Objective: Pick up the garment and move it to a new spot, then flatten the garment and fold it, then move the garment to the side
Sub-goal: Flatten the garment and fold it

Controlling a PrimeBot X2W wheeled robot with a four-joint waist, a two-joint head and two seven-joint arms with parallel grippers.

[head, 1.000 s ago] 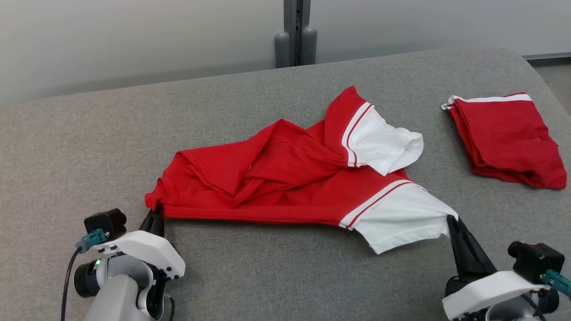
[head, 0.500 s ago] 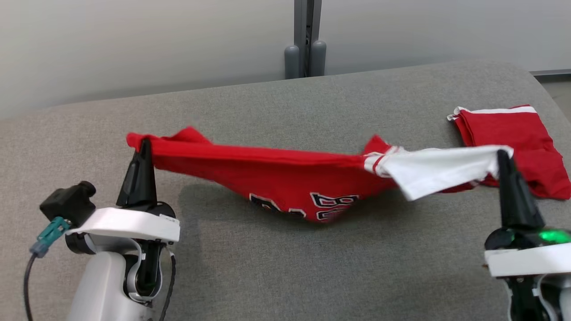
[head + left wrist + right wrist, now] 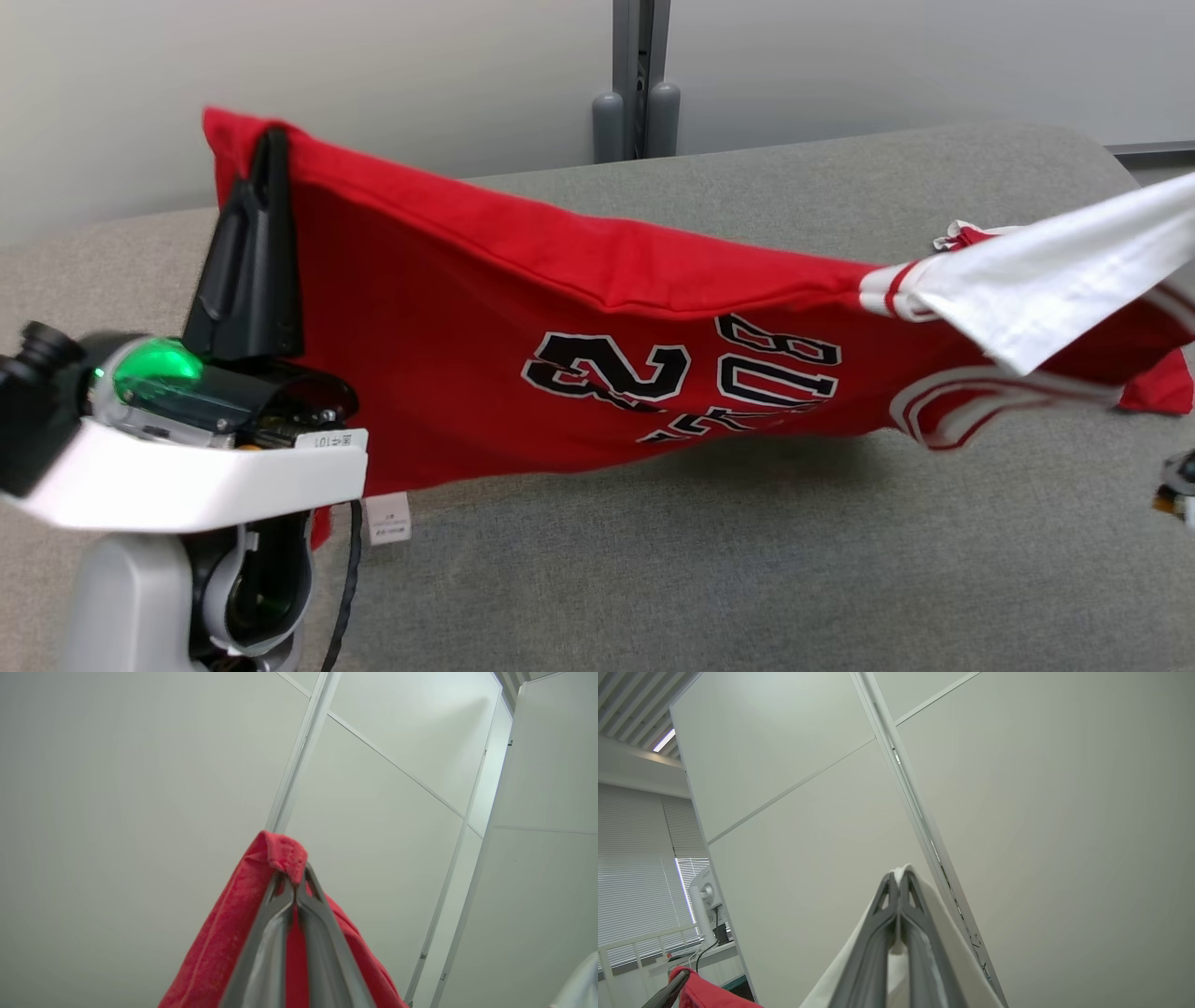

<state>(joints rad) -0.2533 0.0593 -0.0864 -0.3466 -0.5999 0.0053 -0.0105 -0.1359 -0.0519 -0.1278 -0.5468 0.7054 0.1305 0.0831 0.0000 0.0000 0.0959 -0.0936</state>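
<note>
Garment (image 3: 579, 280): red jersey with black numerals and a white sleeve (image 3: 1046, 271), held up and stretched across the head view from upper left to the right edge. Its lower edge hangs close over the counter (image 3: 747, 560); contact cannot be told. A white tag (image 3: 387, 518) dangles at its lower left. Left gripper (image 3: 273, 140): upper left of the head view, fingers upright, pinched tight on the red corner, whose hem folds over the tips in the left wrist view. Right gripper (image 3: 899, 879): in the right wrist view, fingers pressed together on the sleeve's edge, white cloth draping down both sides. Counter: grey fabric top, lower half of the head view. Second red cloth (image 3: 962, 235): right side of the counter, mostly hidden behind the sleeve. Background: pale wall (image 3: 373, 75), grey post (image 3: 639, 75) at top centre.
</note>
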